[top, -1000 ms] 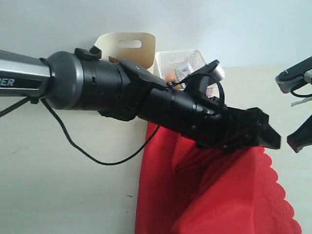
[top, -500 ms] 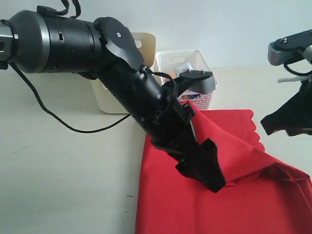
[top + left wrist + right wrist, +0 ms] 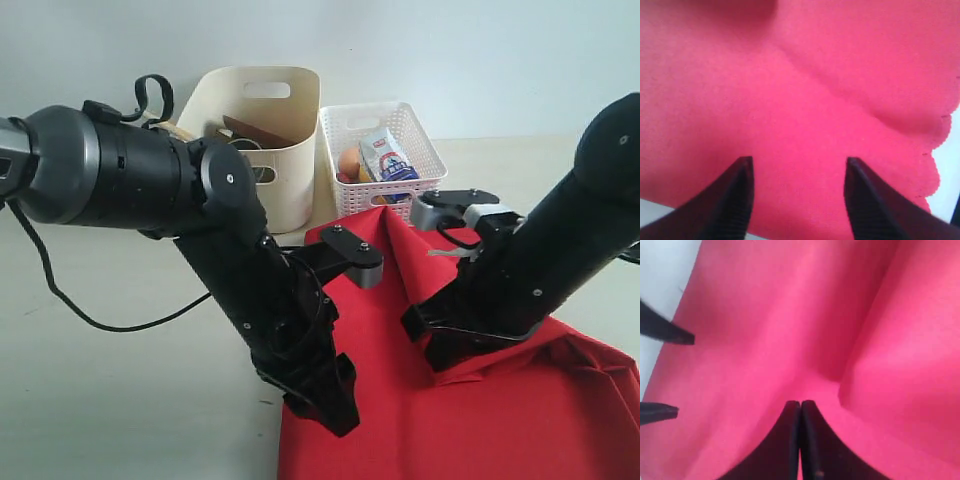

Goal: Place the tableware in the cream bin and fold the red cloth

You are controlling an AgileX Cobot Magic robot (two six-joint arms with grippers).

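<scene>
Well, the table (image 3: 100, 400) shows no tableware lying loose, so that half looks done. The red cloth (image 3: 500, 420) sprawls over its near right part, rumpled, with one corner heaped up at the back; the folding looks barely begun. The cream bin (image 3: 290, 180) stands behind it, with brown wooden pieces (image 3: 255, 132) poking up inside. The left gripper (image 3: 798, 162) hovers at the cloth's left edge, jaws apart, holding nothing. The right gripper (image 3: 800, 407) is above the cloth with its jaws together; whether fabric is pinched I cannot tell.
</scene>
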